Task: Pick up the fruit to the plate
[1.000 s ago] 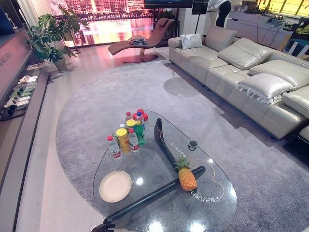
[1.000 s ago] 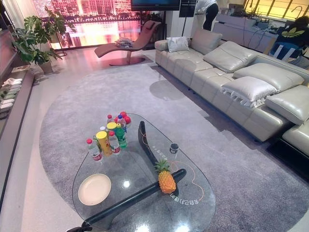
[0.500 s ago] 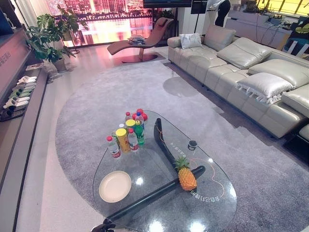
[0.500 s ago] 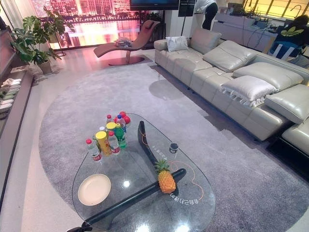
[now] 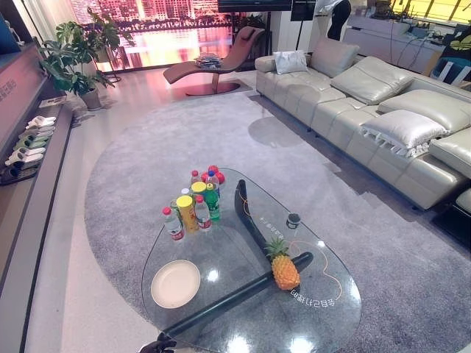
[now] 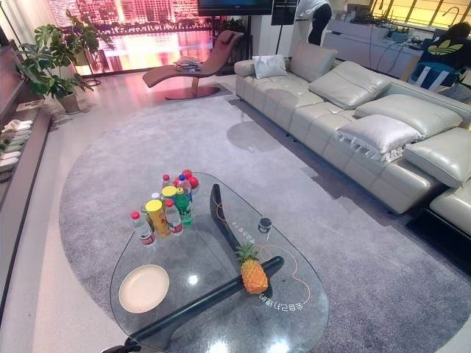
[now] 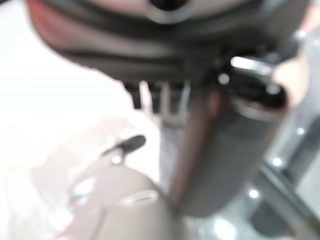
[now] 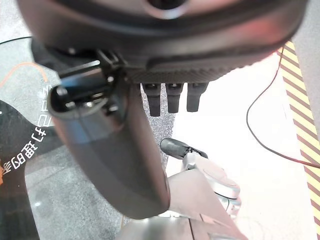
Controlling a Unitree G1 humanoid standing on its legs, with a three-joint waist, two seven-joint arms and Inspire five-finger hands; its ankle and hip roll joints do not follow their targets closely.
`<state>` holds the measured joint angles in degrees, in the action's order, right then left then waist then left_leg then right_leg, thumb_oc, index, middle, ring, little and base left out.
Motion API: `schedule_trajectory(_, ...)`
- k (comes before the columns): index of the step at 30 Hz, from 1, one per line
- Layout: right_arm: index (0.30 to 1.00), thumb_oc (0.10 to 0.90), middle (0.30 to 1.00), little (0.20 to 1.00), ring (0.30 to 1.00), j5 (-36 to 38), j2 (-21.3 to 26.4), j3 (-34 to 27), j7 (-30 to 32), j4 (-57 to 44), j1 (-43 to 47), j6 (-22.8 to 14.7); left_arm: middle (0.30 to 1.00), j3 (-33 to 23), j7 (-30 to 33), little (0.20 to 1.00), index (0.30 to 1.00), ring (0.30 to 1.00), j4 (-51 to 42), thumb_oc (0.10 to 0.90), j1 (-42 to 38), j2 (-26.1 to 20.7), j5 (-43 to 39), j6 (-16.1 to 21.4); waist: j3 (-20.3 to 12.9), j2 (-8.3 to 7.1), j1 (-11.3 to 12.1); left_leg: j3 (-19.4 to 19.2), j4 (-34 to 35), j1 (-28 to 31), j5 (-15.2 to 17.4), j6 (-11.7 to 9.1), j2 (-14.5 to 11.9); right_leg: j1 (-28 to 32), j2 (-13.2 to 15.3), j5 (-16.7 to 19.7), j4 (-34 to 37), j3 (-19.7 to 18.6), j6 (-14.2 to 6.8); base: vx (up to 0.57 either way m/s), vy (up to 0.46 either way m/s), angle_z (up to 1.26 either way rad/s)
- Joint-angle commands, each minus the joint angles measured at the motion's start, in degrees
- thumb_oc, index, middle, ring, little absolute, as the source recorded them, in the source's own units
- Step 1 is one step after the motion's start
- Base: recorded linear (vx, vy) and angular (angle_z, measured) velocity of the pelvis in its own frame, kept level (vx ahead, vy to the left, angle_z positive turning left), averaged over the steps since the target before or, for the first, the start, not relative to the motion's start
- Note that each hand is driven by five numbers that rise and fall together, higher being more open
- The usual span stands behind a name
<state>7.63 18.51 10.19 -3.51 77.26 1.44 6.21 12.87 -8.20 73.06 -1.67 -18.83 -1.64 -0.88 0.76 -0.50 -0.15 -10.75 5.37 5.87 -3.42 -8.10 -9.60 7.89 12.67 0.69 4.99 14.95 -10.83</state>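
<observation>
A pineapple [image 5: 284, 269] lies on its side on the right half of an oval glass coffee table [image 5: 243, 327], above the table's dark base beam. An empty cream plate [image 5: 175, 284] lies on the left half of the glass, roughly a forearm's length from the fruit. My left hand [image 7: 225, 150] hangs with thumb and fingers relaxed and nothing in it, the floor past it. My right hand [image 8: 115, 150] likewise hangs open and empty, beside the table's edge.
Several bottles and cans [image 5: 197, 202] cluster at the table's far left. A small dark cup [image 5: 294, 220] sits behind the pineapple, with a thin orange line [image 5: 327, 273] looping near it. A grey sofa [image 5: 383, 110] runs along the right, and a person [image 5: 338, 15] stands far back.
</observation>
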Motion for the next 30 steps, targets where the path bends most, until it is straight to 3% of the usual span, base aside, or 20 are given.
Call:
schedule_trajectory(1,0.9,0.8,0.9,0.9,0.9,2.2,1.0,-1.5,1.5,3.6,4.1,-0.8,0.9,1.4,-0.6,0.9,0.9,0.9,2.7,0.8,-4.3,0.3,-0.3,0.4,2.9,0.78,1.4,-2.7,-0.4,1.9,0.1,-2.0,-4.5,-0.3,3.5,4.7,0.0,1.1,-2.3,0.04,0.0,0.0)
schedule_trajectory(8,0.9,0.8,0.9,0.9,0.9,5.0,2.9,-3.5,2.7,3.0,4.2,-0.8,0.9,1.5,-0.5,0.9,0.9,0.9,2.1,0.8,-3.8,-0.7,-2.3,-0.5,4.3,1.03,1.3,-2.6,-0.4,0.2,-0.4,-2.1,-4.6,-2.0,3.6,5.2,0.0,1.0,-2.5,0.04,-0.012,0.0)
schedule_trajectory(14,0.9,0.8,0.9,0.9,0.9,3.6,3.7,-3.9,2.6,3.5,3.8,-0.8,0.9,1.2,0.9,0.9,0.9,0.9,1.4,0.8,-3.4,-0.8,-5.0,-0.5,6.8,2.03,1.4,-1.3,-0.4,-4.9,-1.6,-1.7,-3.7,-7.1,4.2,6.4,0.0,0.6,-2.5,-0.03,0.015,0.0)
schedule_trajectory(22,0.9,0.8,0.9,0.9,0.9,2.8,6.3,-1.9,2.4,2.4,9.6,-0.1,0.9,2.1,1.4,0.9,0.9,0.9,0.4,0.8,-9.8,-1.4,-12.8,-0.4,16.9,3.5,0.4,1.3,-0.4,-14.8,-2.9,-0.7,-1.8,-17.8,4.2,8.8,-0.6,-1.5,-1.7,-0.18,0.047,0.0)
schedule_trajectory(23,0.9,0.8,0.9,0.9,0.9,2.2,7.0,-0.3,2.6,1.7,11.5,-0.1,0.9,1.8,1.7,0.9,0.9,0.9,0.1,0.8,-12.1,-2.3,-14.9,-0.7,19.7,3.21,0.4,1.7,-0.4,-17.1,-3.2,-0.6,-1.6,-20.3,3.6,9.2,-0.7,-2.2,-1.4,-0.2,-0.019,-0.08)
schedule_trajectory(27,0.9,0.8,0.9,0.9,0.9,5.5,8.5,1.3,4.5,-0.3,14.8,-0.4,0.9,1.7,1.1,0.9,0.9,0.9,-1.0,0.8,-15.9,-3.8,-21.9,0.1,24.3,3.04,0.2,2.4,-0.4,-21.2,-4.0,-0.5,-0.8,-24.7,3.1,10.1,-0.9,-2.9,-1.2,-0.16,0.0,-0.08)
schedule_trajectory(30,0.9,0.8,0.9,0.9,0.9,8.7,10.0,0.6,9.3,-2.3,18.1,-3.4,0.9,0.7,-0.3,0.9,0.9,0.9,-3.2,0.8,-19.3,-5.0,-32.9,1.6,27.1,2.98,0.1,2.5,-0.4,-24.6,-5.3,-0.5,-0.6,-28.9,3.2,10.2,-2.8,-3.0,-1.2,-0.14,0.006,-0.04)
